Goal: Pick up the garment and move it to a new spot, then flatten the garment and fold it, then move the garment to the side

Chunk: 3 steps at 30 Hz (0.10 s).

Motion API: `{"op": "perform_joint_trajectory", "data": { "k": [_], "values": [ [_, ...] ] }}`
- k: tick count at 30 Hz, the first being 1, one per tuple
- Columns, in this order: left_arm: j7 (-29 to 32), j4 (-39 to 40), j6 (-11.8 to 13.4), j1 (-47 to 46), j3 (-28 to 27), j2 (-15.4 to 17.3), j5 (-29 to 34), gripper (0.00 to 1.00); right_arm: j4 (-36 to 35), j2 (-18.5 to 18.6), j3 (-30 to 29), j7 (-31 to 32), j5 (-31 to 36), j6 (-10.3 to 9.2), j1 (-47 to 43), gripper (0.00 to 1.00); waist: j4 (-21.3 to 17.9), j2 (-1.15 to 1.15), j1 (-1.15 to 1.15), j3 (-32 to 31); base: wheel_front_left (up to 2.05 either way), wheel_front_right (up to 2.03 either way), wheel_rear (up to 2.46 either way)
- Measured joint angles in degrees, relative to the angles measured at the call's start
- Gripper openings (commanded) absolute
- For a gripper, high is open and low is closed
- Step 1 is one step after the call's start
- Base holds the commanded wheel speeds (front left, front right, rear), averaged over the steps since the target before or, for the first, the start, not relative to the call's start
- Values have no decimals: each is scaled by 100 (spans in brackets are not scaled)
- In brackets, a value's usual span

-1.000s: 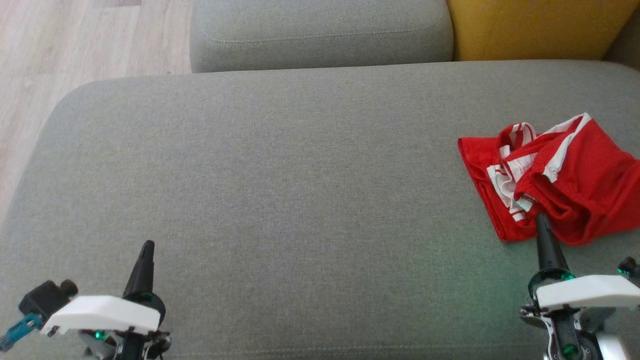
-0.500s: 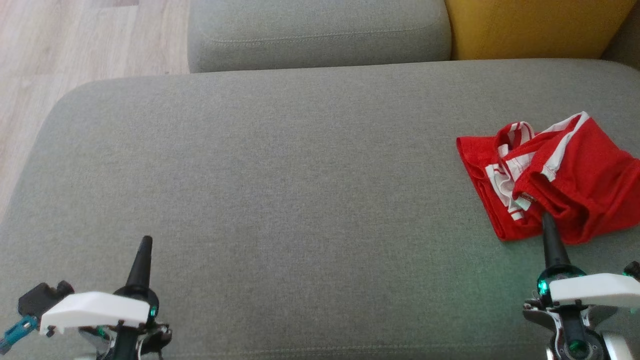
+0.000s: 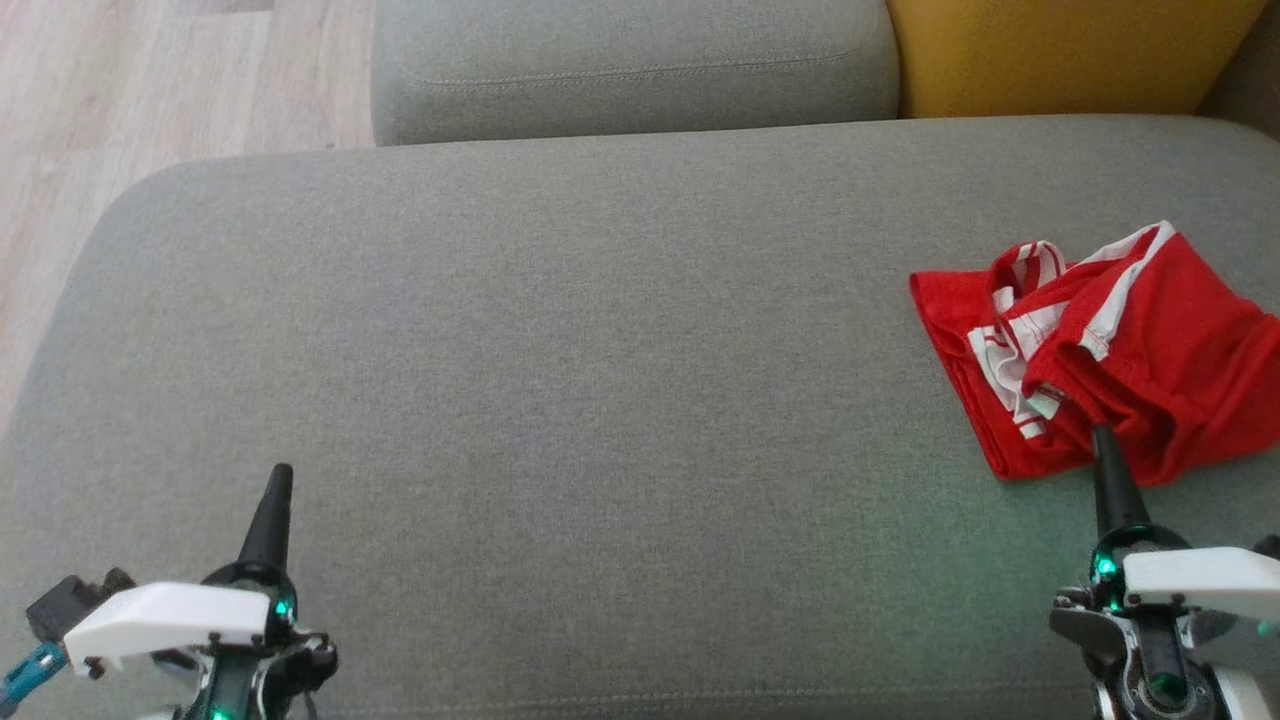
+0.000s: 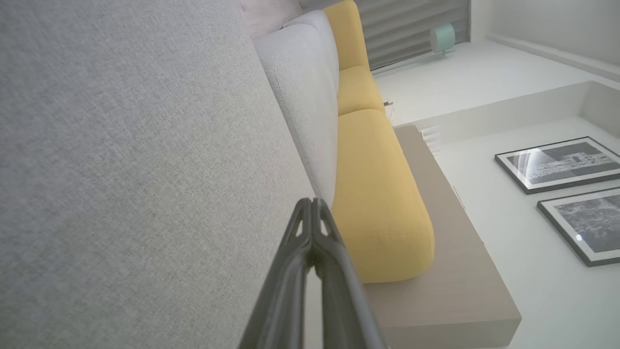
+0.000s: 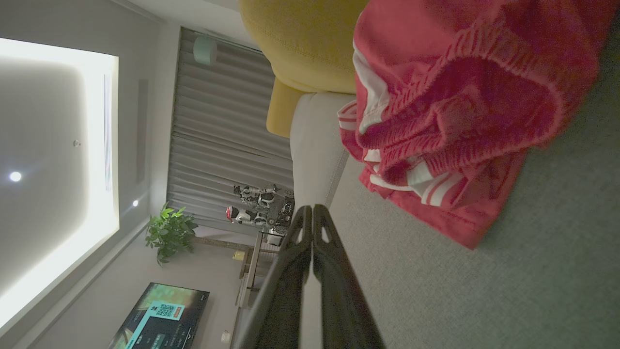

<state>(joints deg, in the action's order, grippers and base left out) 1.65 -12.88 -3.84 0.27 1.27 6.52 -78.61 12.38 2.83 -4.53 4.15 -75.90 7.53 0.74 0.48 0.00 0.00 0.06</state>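
Beyond the left edge of the seat we see pale wood-plank floor (image 3: 150, 90). Over the near left corner of the broad grey woven-fabric sofa seat (image 3: 600, 350) hangs our left pincer (image 3: 281, 476), its two long dark fingers pressed together with nothing between them. The seat's middle is a flat, even stretch of cloth, with a grey back cushion (image 3: 630, 60) and a mustard-yellow cushion (image 3: 1060, 50) behind its far edge. Toward the near right corner is our right pincer (image 3: 1102, 440), also with its fingers together and gripping nothing. Its tip is at the near hem of the red mesh garment with white stripes (image 3: 1150, 340), and we cannot tell whether it touches the cloth. The garment lies close to the seat's right edge in a rumpled heap, its layers doubled over each other, neither spread flat nor squarely folded. We judge that such a heap could be one waiting to be lifted or one loosely folded and set aside, and these views do not settle which. Either way, the closed tip should not drag or snag the mesh. If a grasp is wanted, we would part the fingers before meeting the cloth and take a firm hem or waistband edge, not the soft crown of the mound.
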Motion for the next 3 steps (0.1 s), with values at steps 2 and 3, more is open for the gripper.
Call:
{"op": "perform_joint_trajectory", "data": {
  "k": [2,3],
  "values": [
    [29,-27,-21,-31,-24,-20,-116,0,36,0,-11,1,-141,0,1,0,-4,0,0,1,0,0,0],
    [35,-37,-27,-59,-32,-34,-171,0,46,0,-16,20,-201,0,1,0,-6,0,0,1,0,0,0]
  ]
}}
